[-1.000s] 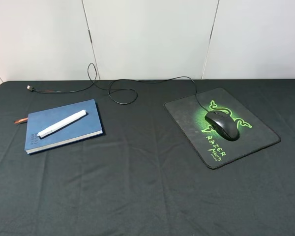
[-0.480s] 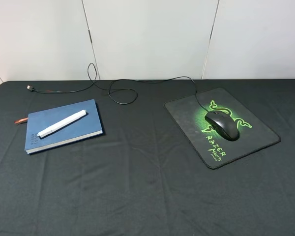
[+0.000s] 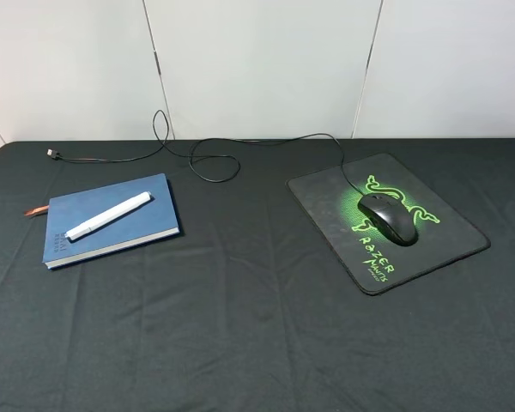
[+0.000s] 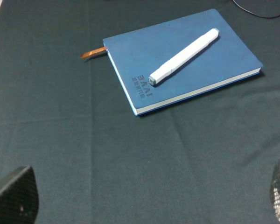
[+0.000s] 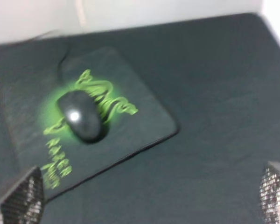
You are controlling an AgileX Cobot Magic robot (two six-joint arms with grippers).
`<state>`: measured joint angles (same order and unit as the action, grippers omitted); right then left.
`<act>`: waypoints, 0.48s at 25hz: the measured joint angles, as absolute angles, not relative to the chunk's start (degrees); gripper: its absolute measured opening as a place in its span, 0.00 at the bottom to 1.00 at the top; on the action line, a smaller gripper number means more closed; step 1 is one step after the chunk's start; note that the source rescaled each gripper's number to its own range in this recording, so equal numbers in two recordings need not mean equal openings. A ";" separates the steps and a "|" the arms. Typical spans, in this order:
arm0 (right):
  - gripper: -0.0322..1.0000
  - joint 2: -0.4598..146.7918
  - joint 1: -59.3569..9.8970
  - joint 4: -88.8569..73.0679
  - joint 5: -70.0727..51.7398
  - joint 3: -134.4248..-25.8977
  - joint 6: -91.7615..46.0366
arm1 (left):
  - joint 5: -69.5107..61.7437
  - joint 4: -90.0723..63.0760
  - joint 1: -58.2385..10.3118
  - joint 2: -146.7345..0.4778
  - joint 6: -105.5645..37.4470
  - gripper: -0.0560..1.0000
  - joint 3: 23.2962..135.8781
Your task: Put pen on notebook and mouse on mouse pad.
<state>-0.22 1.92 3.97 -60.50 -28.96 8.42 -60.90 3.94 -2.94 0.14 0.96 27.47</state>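
Observation:
The white pen (image 3: pixel 108 215) (image 4: pixel 183 56) lies diagonally on the blue notebook (image 3: pixel 154 225) (image 4: pixel 233 53), left of the table's middle. The black mouse (image 3: pixel 388 218) (image 5: pixel 81 115) sits on the mouse pad (image 3: pixel 451 236) (image 5: pixel 140 126) with its green logo, on the right. Its cable (image 3: pixel 215 154) loops toward the back wall. My left gripper (image 4: pixel 147 205) hovers open, back from the notebook, only its fingertips (image 4: pixel 14 196) showing. Open too, my right gripper (image 5: pixel 147 200) hangs back from the pad. Neither gripper appears in the exterior high view.
A black cloth (image 3: pixel 257 326) covers the whole table. The notebook's reddish-brown ribbon (image 3: pixel 36 209) sticks out at its far left corner. The cable's plug end (image 3: pixel 51 154) lies at the back left. White wall panels (image 3: pixel 257 60) stand behind the table.

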 joint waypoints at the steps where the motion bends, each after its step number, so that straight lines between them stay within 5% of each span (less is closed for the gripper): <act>1: 1.00 -0.28 3.46 3.97 -60.50 -28.96 8.42 | -60.90 3.94 -2.94 0.14 0.96 1.00 27.47; 12: 1.00 -0.28 7.54 3.97 -60.50 -28.96 8.42 | -60.90 3.94 -2.94 0.14 0.96 1.00 27.47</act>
<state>-0.28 7.54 3.97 -60.50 -28.96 8.42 -60.90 3.94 -2.94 0.14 0.96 27.47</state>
